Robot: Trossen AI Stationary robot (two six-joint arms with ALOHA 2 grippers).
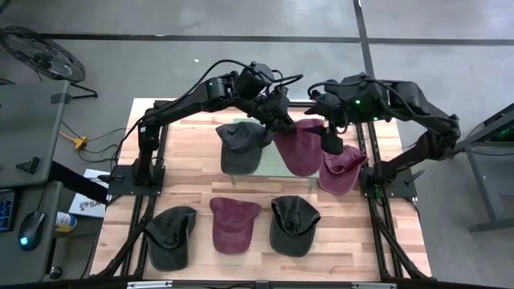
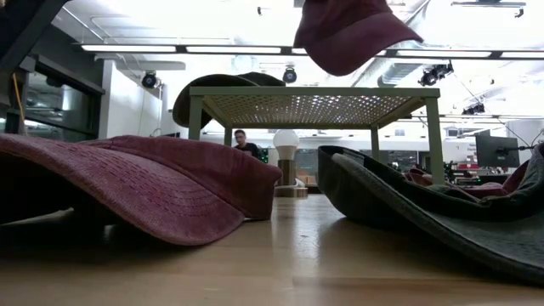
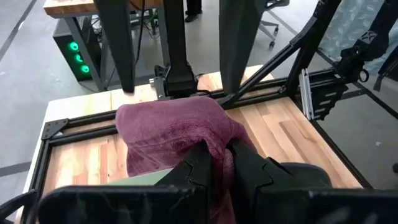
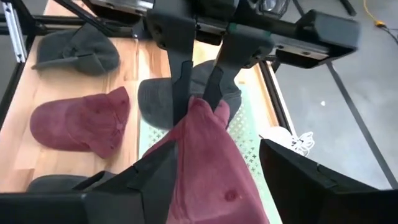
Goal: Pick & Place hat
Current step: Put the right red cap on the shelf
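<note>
Near the front edge of the tabletop (image 1: 201,189) lie three hats in a row: a dark hat (image 1: 172,235) at about 7 o'clock, a red hat (image 1: 233,224) at 6 o'clock, and another dark hat (image 1: 292,224) at about 5 o'clock.

Farther back stands a small green mesh rack (image 1: 269,164). A dark gray hat (image 1: 241,146) rests on it. Just beside it, toward 3 o'clock, a maroon hat (image 1: 299,144) hangs over the rack. The left gripper (image 1: 283,119) is clenched tight on the back edge of this maroon hat. The right gripper (image 1: 329,141) is at the hat's other side with its fingers spread wide, one on each side of the cloth.

Another maroon hat (image 1: 343,167) lies near the right gripper, toward 3 o'clock.
</note>
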